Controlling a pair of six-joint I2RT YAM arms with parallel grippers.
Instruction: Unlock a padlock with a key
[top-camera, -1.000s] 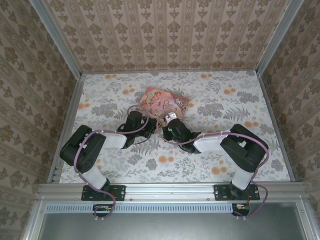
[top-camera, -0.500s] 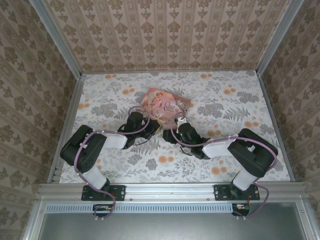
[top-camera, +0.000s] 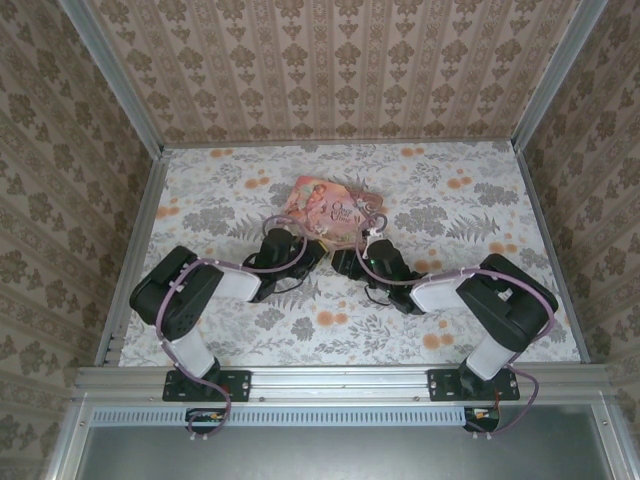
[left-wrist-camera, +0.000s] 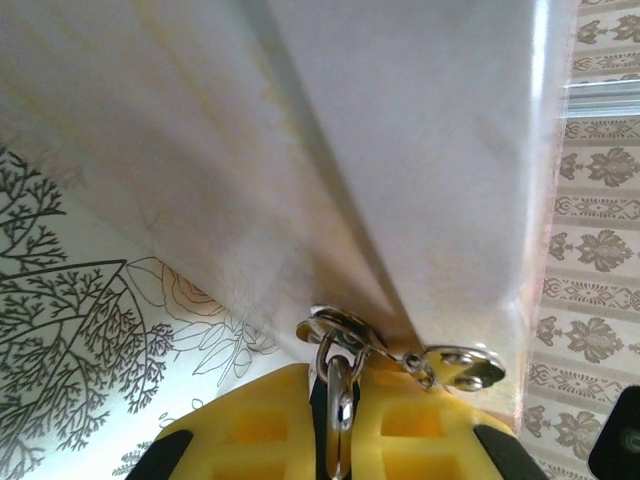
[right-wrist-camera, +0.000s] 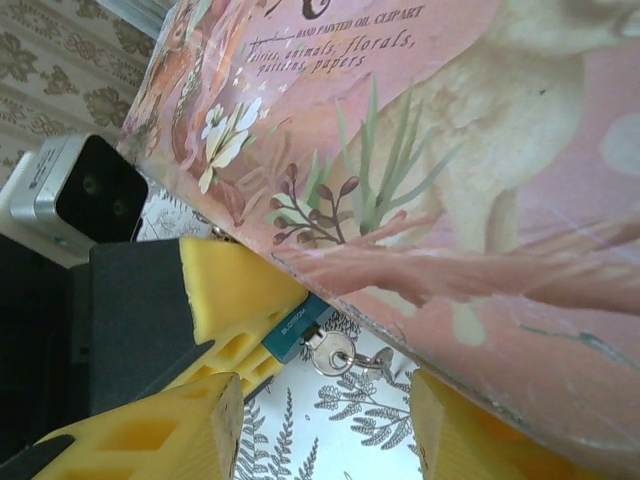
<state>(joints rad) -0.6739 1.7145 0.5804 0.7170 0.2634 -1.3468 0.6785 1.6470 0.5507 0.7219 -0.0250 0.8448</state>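
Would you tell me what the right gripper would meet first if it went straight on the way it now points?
Most likely the key, at the end of the padlock, straight ahead of the open right gripper. The edge of the pink tin lies just behind it, though depth is hard to judge.

The pink tin (right-wrist-camera: 480, 150) reads "HAND PAINTED OIL CLIPART" (padlock (right-wrist-camera: 292, 333) lettering too small).

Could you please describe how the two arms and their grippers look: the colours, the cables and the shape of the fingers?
The left arm and the right arm are black with white link covers. A thin lilac cable loops along each arm. The left gripper and the right gripper have bright yellow fingers with hollow, ribbed cells, set on black mounts.
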